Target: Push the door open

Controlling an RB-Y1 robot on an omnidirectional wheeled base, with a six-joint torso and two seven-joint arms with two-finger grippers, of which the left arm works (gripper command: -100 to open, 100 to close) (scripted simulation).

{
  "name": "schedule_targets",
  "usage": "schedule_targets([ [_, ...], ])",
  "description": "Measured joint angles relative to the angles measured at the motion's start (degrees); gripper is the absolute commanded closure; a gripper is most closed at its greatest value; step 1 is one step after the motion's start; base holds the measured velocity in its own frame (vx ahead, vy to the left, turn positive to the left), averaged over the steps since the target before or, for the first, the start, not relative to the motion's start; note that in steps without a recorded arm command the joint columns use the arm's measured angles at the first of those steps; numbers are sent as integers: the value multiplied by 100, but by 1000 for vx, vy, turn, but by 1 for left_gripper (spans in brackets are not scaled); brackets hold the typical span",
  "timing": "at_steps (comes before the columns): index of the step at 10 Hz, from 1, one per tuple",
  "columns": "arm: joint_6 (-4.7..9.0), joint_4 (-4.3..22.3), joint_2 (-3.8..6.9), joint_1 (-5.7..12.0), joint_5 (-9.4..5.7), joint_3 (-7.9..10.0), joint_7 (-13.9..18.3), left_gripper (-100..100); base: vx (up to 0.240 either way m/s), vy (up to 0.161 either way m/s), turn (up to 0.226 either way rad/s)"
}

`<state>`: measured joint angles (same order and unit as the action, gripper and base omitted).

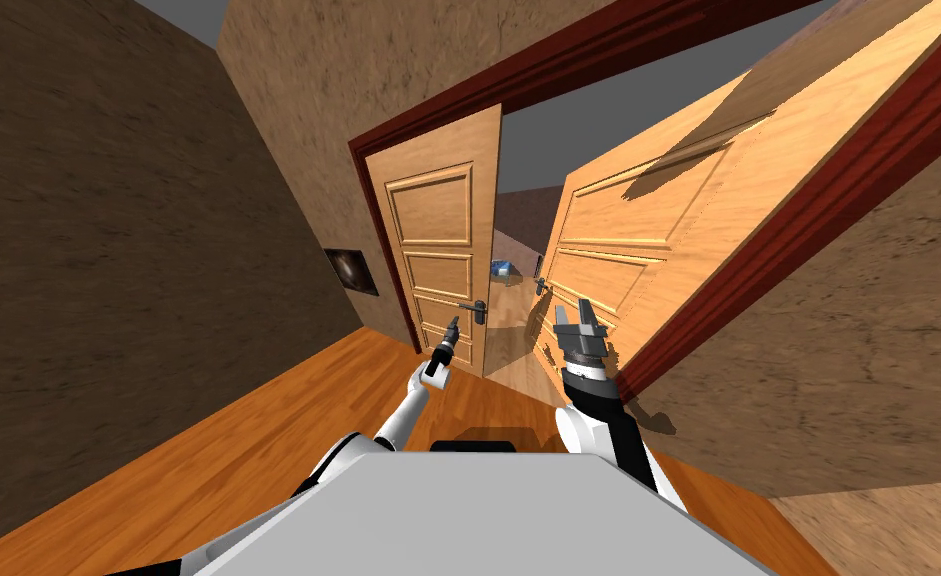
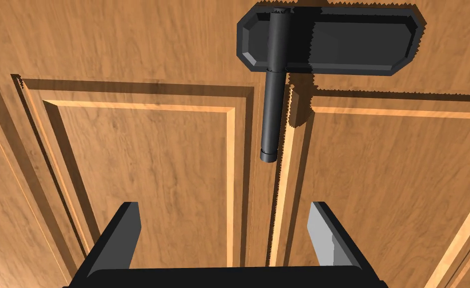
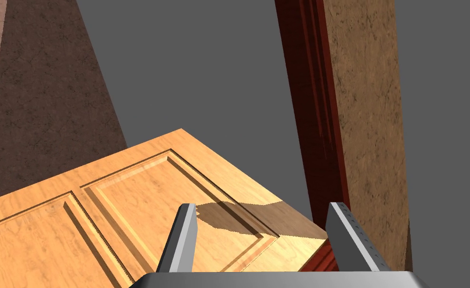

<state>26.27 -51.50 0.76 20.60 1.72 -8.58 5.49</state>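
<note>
A wooden double door fills a dark red frame (image 1: 658,340). Its left leaf (image 1: 438,230) stands nearly shut and carries a dark lever handle (image 1: 475,308). The right leaf (image 1: 648,220) is swung ajar, leaving a gap between the two. My left gripper (image 1: 451,328) is open just short of the left leaf, a little below its handle. In the left wrist view the lever (image 2: 271,100) and its plate (image 2: 358,42) lie beyond the open left gripper (image 2: 226,230), untouched. My right gripper (image 1: 575,318) is open beside the right leaf (image 3: 129,210), near the frame (image 3: 313,125).
Brown walls close in on both sides of a narrow hallway with a wooden floor (image 1: 258,440). A small dark picture (image 1: 351,270) hangs on the left wall. Through the gap a blue object (image 1: 502,267) sits on the far room's floor.
</note>
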Motion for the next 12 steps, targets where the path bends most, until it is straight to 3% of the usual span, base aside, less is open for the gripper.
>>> schedule_targets([
  [5,2,559,-105,301,-15,-59,10,-100,58,29,-15],
  [10,-87,1044,-254,613,-28,-119,7,-100,61,23,-15],
  [12,-82,1136,-271,655,-30,-136,18,-100,62,-11,-14],
])
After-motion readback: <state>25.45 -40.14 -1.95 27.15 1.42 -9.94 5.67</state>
